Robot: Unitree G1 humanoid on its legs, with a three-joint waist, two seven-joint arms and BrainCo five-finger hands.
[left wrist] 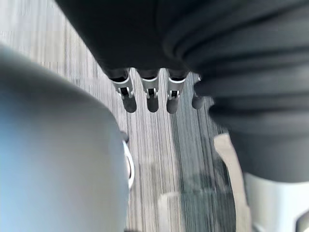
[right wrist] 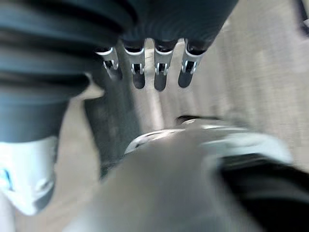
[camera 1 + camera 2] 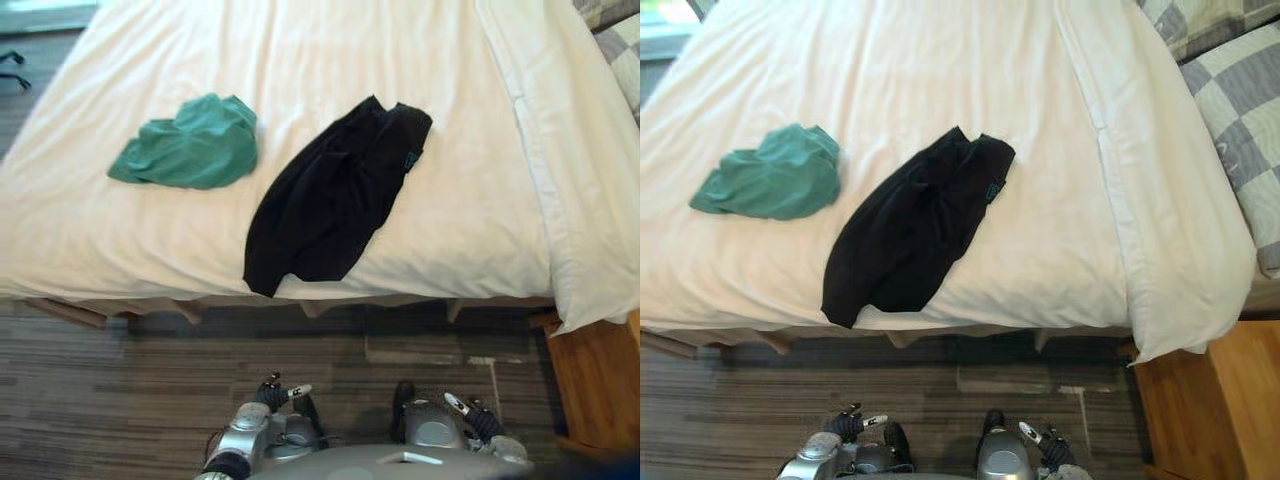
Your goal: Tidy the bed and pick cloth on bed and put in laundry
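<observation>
Green cloth (image 3: 190, 148): crumpled on the white bed (image 3: 300, 60), left part.
Black cloth (image 3: 330, 195): spread beside it, reaching the bed's near edge.
Left hand (image 1: 149, 92): fingers straight, empty, over the floor (image 3: 100, 400).
Right hand (image 2: 161, 72): fingers straight, empty.

On the bed (image 3: 300, 60), a cloth (image 3: 190, 150) lies left of a garment (image 3: 330, 200).

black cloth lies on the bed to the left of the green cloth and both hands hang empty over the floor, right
No. The left eye view shows the black cloth on the bed to the right of the green cloth, not the left. The left hand and the right hand do hang empty over the floor.
</observation>
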